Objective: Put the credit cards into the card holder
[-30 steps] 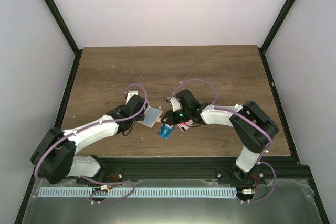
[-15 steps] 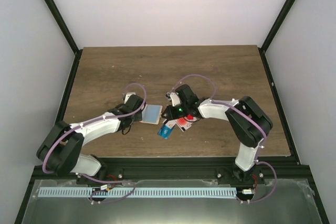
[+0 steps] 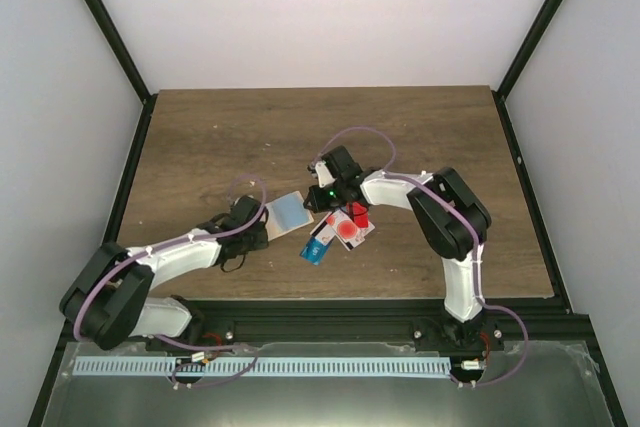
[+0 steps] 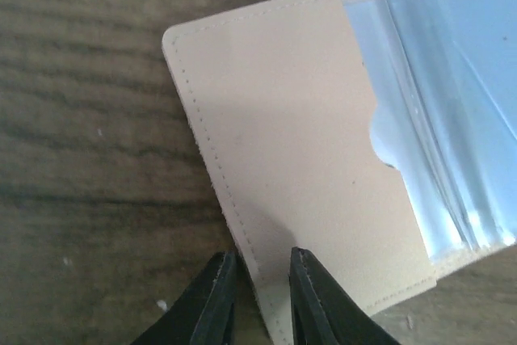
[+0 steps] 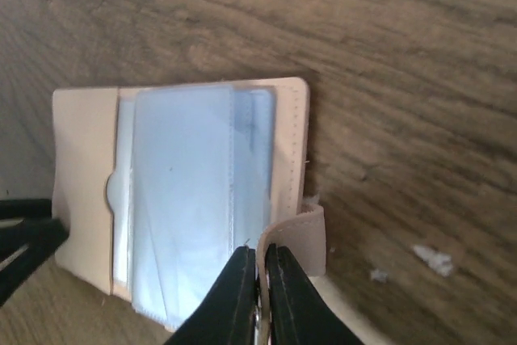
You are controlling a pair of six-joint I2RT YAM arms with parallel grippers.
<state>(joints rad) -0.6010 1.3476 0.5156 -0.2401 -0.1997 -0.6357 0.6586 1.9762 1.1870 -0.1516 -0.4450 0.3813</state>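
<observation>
And there it goes: the left gripper (image 4: 258,271) has backed off toward the near edge of the tabletop (image 3: 200,137) and drawn its jaws from wide to a narrow slit. They now straddle the stitched edge of the card holder (image 3: 291,213) at its near-left corner, though whether they're actually biting I can't tell. The right gripper (image 5: 260,262) hasn't budged in its hold; it's clamped tight on the holder's little tab (image 5: 305,236). That arm has swung left and away, uncovering the credit cards (image 3: 340,232) it was hanging over. The holder, cocked up a second ago, now lies spread open about mid-table, rather nearer the near edge than the far one. So it looks pinned from both ends, mouth open, ready for loading, yet no card is in it and neither gripper is free to fetch one. The holder itself is pale tan, matte, leather-like, with rounded corners, a stitch line round the rim and a thumb notch cut in the pocket. Inside are glossy, bluish clear sleeves (image 5: 194,191), floppy and layered. The cards sit just right of it in a loose overlapping heap, thin, stiff and slick: a blue card (image 3: 315,248), a white card with a red dot (image 3: 347,231) and a red card (image 3: 359,213). The tabletop is dark wood grain.
</observation>
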